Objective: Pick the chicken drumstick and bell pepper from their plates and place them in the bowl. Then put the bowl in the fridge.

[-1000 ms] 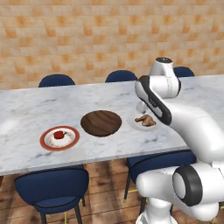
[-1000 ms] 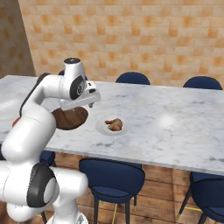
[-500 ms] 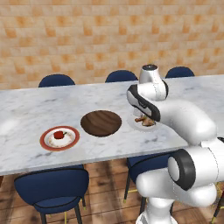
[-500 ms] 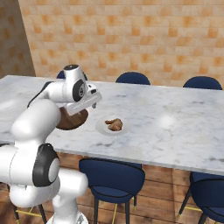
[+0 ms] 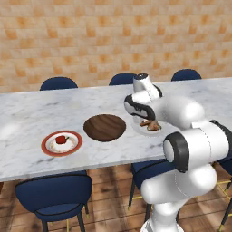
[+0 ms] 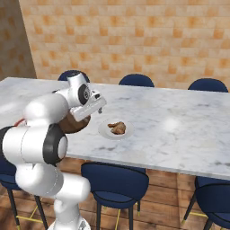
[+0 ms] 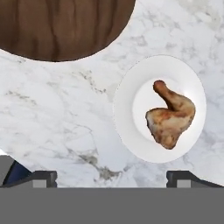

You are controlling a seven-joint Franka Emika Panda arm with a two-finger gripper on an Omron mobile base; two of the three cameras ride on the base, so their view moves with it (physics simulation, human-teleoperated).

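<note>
Hand (image 7: 111,177) open above marble; chicken drumstick (image 7: 170,116) lies toward its right finger.

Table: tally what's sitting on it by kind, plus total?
Plates: 2, the red-rimmed plate and the white plate
Bowls: 1, the wooden bowl
Food items: 2, the bell pepper and the chicken drumstick
Total: 5

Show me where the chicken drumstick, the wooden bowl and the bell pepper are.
chicken drumstick (image 7: 171,114), hand view, meaty middle.
wooden bowl (image 5: 104,127), left base view, inner floor.
bell pepper (image 5: 61,139), left base view, red top.
</note>
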